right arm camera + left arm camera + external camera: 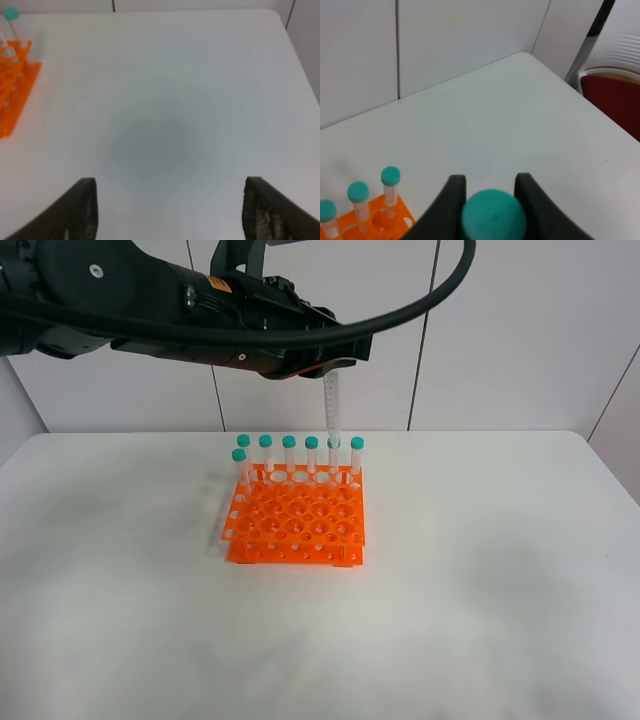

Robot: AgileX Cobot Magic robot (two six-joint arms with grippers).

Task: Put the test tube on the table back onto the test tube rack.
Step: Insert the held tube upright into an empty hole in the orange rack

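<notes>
Hanging a tube over the rack: mind the neighbours

My left claw [322, 367] is clamped on the teal cap [493, 214] of the test tube [333, 412]. The tube hangs nearly upright above the far row of the orange rack [295, 525], well off the table [480, 570]. My right claw [172, 210] stands with its jaws wide apart and nothing between them, out over bare tabletop.

The trouble I foresee is at the tip. Other tubes [288, 452] stand in that far row, and from the high view the tip overlaps one of their caps. I cannot tell whether it hangs over a free hole or over that cap. Coming down on a bad line would jam the tip on the cap, or on the plastic between holes, and could shove the light-looking rack. I grip only the cap — so any nudge lower down may swing the tube off upright. Letting go too high would let it drop and bounce.
</notes>
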